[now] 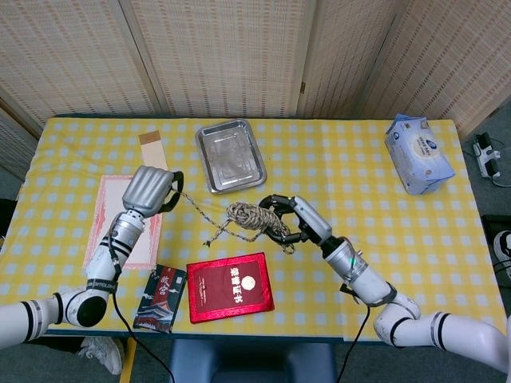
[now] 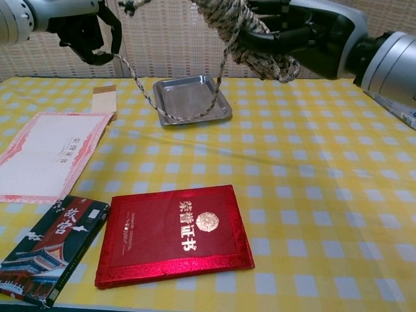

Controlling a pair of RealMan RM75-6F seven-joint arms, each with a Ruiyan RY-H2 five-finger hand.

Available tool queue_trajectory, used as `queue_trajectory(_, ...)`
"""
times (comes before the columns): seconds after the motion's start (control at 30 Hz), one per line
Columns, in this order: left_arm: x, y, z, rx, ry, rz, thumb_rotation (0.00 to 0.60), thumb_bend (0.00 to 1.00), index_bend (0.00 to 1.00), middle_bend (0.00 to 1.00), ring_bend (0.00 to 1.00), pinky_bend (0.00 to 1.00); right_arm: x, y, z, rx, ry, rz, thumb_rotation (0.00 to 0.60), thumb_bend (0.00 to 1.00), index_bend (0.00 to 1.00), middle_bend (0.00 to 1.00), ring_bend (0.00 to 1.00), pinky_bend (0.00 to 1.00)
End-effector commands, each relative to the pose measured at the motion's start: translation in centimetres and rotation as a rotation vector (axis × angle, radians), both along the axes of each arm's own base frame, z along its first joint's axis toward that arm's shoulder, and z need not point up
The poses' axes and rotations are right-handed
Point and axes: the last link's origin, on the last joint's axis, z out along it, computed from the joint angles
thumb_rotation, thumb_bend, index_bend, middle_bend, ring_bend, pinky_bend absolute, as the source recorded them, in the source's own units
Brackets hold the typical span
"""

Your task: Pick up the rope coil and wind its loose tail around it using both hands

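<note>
right hand (image 1: 291, 227) grips rope coil (image 1: 249, 217) aloft | left hand (image 1: 152, 190) holds slack loose tail (image 2: 140, 91)

Lighting: bright, even, diffuse from overhead | Shadows: faint and soft on the worktop (image 1: 399, 239) | Glare: mild sheen on the metal tray (image 1: 230, 154) and the red booklet (image 2: 174, 233) | Focus: head view sharp; chest view soft at upper edge | Distortion: slight at head view corners
</note>
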Motion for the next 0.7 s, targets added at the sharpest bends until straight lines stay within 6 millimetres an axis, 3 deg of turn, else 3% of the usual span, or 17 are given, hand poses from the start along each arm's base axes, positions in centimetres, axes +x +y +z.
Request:
queue_trajectory(0.03, 1.8, -0.3, 0.9, 0.03, -0.005, -0.055, 0.6, 0.52, 0.64, 0.98, 0.9, 0.81, 0.4, 0.2, -0.7, 0.015, 0.059, 0.013, 0.6, 0.55, 0.88, 0.68, 0.75, 0.64)
queue_trajectory(0.2, 3.9, -1.1, 1.4, 0.042, -0.044, -0.108, 0.6, 0.52, 0.64, 0.98, 0.9, 0.81, 1.2, 0.3, -1.6, 0.031, 0.118, 0.004, 0.6, 0.55, 0.88, 0.68, 0.75, 0.65)
queue_trajectory(0.7, 8.8, -3.7, -0.3, 0.017, -0.1, -0.255, 0.6, 0.52, 0.64, 0.98, 0.9, 0.81, 4.5, 0.9, -4.4, 0.087, 0.212, 0.004, 0.6, 0.55, 0.88, 0.68, 0.76, 0.65)
